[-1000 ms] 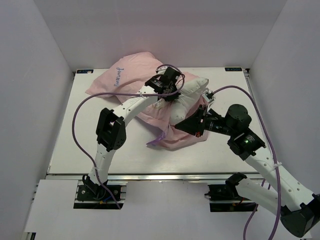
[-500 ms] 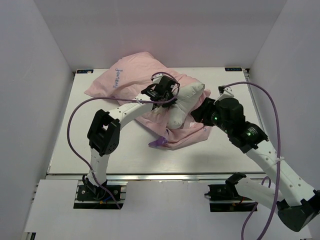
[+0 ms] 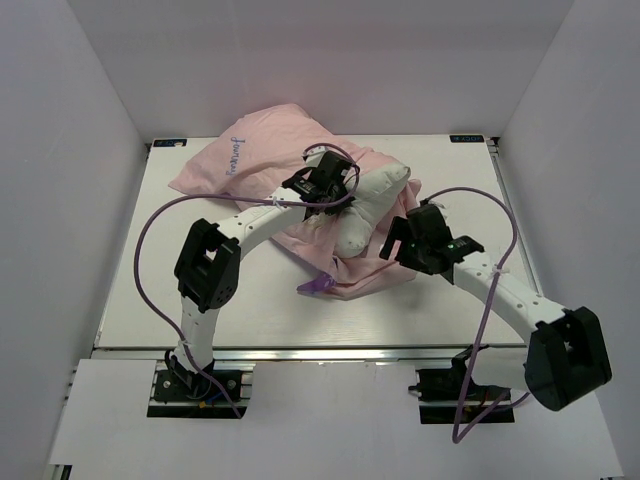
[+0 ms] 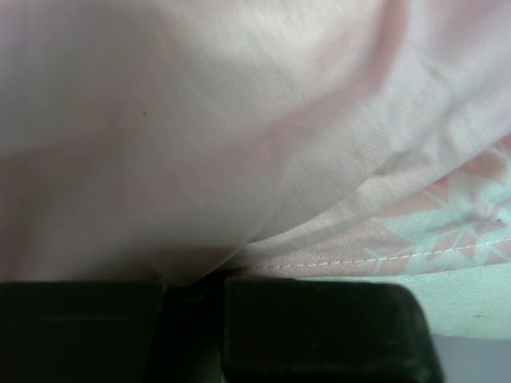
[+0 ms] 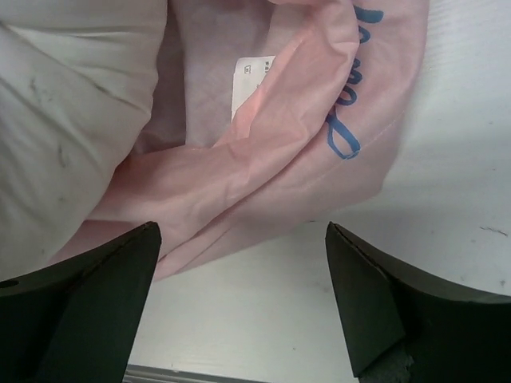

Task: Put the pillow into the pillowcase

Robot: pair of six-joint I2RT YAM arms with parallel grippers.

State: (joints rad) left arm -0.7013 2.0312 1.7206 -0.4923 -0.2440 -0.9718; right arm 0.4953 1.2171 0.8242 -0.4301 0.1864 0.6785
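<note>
Lying at the back centre of the desk (image 3: 140, 290), the pillow (image 3: 372, 197) shows one white end outside the pillowcase (image 3: 250, 150); pink fabric covers the rest. The pillowcase lies pale-pink face up, bunched under and around the exposed end, with a purple corner (image 3: 315, 285) at its near edge. The left tool (image 3: 325, 185) sits at the case opening, its fingers (image 4: 311, 327) pressed together on a fold of pink fabric. The right tool (image 3: 395, 235) stands spread wide and holds nothing, just beside the pillow's right side. Its wrist view shows the case hem, blue lettering (image 5: 343, 136) and a white label (image 5: 254, 80).
</note>
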